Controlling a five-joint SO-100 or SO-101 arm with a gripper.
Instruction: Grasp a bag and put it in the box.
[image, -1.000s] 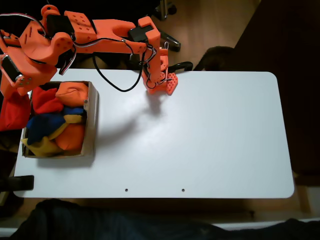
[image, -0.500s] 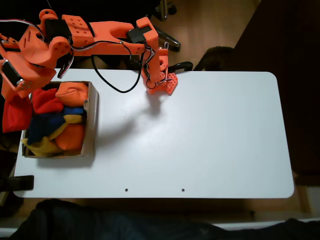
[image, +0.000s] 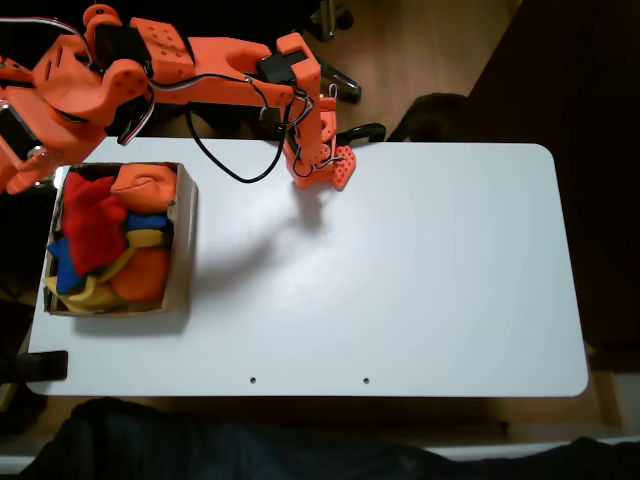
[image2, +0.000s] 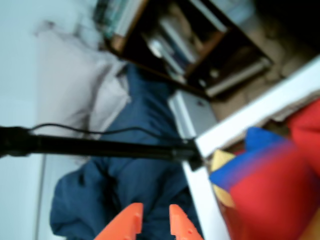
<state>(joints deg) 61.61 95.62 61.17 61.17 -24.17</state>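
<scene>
In the fixed view the red bag (image: 93, 225) lies inside the brown cardboard box (image: 186, 230) at the table's left end, on top of other bean bags. My orange gripper (image: 20, 168) hangs above the box's back left corner, apart from the bag. The wrist view shows the gripper (image2: 152, 225) open, its two orange fingertips (image2: 131, 222) with nothing between them. The red bag (image2: 270, 200) appears blurred at that view's lower right.
Orange (image: 145, 185), blue (image: 62, 275) and yellow (image: 85, 295) bean bags fill the box. The arm's base (image: 320, 165) stands at the back edge of the white table (image: 400, 270). A black clamp (image: 40, 365) sits at the front left corner.
The red bag, held beyond the box's left wall before, has been let go and now lies in the box. The gripper has hardly moved.
</scene>
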